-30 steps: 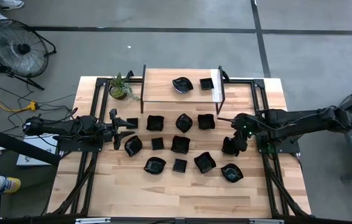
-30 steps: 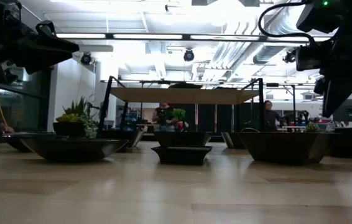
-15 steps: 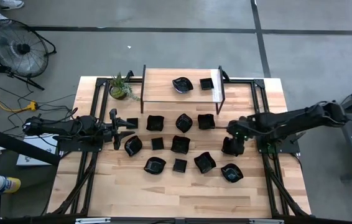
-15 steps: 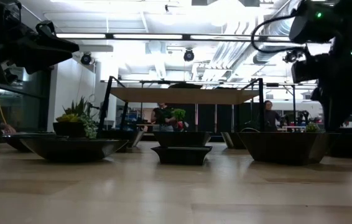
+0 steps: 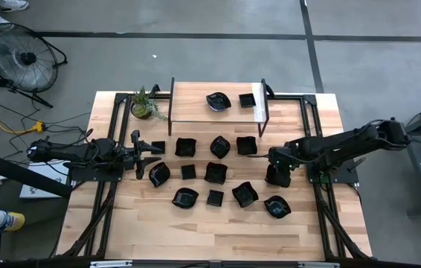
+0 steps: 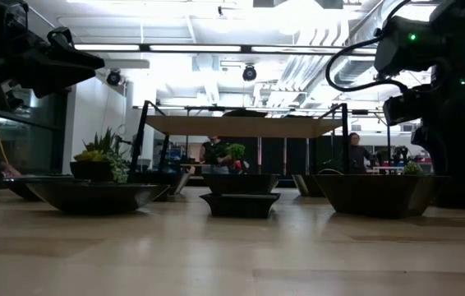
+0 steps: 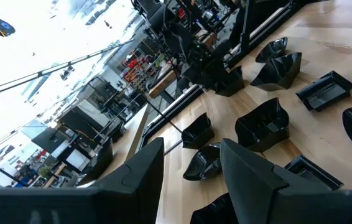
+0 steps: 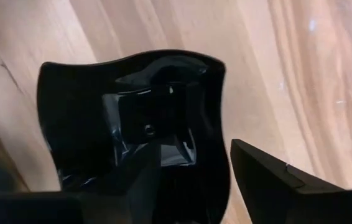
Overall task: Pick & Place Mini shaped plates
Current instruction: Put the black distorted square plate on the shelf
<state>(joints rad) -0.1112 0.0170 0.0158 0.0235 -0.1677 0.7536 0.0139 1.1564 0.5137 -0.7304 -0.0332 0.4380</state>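
Several small glossy black dishes lie in rows on the wooden table, among them a wavy one (image 5: 220,147) and a square one (image 5: 215,197). Two more dishes (image 5: 218,100) sit on a raised shelf at the far side. My right gripper (image 5: 277,177) is open and low over a wavy square dish (image 8: 132,106) at the right end of the middle row. One finger (image 8: 138,180) stands over the dish's hollow, the other (image 8: 275,180) outside its rim (image 8: 218,143). My left gripper (image 5: 137,154) waits open at the table's left, above the surface. My right gripper comes at the wavy square dish from above, pointing down, with the rim's side between its open fingers. Whether either finger touches the dish, I cannot tell. The dish lies flat on the table.
A small potted plant (image 5: 143,104) stands at the far left corner beside the shelf (image 5: 195,108). Another dish (image 5: 277,206) lies just near-side of my right gripper, and one more (image 5: 245,194) to its left. Bare wood stretches along the near edge (image 5: 218,238).
My right gripper has come almost straight down, from higher above the wavy square dish to low over it. The dishes have stayed where they were.
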